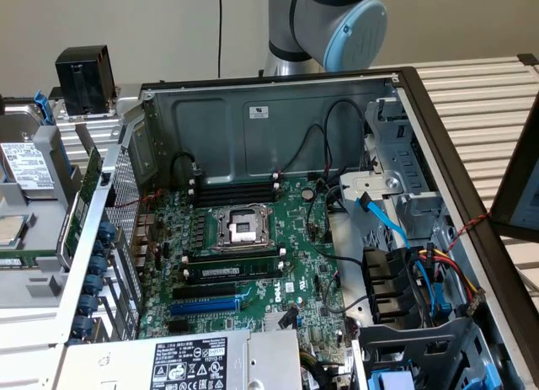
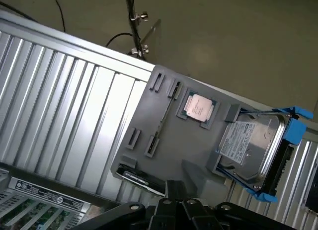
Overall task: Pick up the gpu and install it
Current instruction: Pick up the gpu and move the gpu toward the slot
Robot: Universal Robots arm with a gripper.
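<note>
So here's where you're at: your claw (image 2: 175, 190) hangs over the gray parts tray (image 2: 198, 145), tips pinched together with nothing between them. It isn't gripping anything, just parked closed above the tray.

The gpu (image 2: 141, 179) is right there, just beside the tips and lower down. It's standing on its long edge in a slot at the end of the tray nearest the claw. I read it as the dark slab with a pale strip running along it. From the wrist view you only get its top edge, so I can't make out the fan side or the bracket. Standing it up like that makes sense to me: the thin top edge is what a two-finger claw can pinch from above, and the slot keeps it from flopping over.

Further out from the claw, the CPU (image 2: 199, 107) lies flat in its own square recess. Beyond that, well apart from the gpu, the hard drive (image 2: 248, 155) sits in its blue carrier (image 2: 298, 125) in a bigger pocket. Every part gets its own nest, I'd guess so nothing slides around.

The PC case (image 1: 253, 129) lies on its side with the panel off, so the motherboard (image 1: 295, 230) faces up and is reachable from above. It's off to the side of the claw, not under it. The long blue slot (image 1: 206, 306) on the board has nothing in it, so by my read nothing's picked and nothing's installed yet.
</note>
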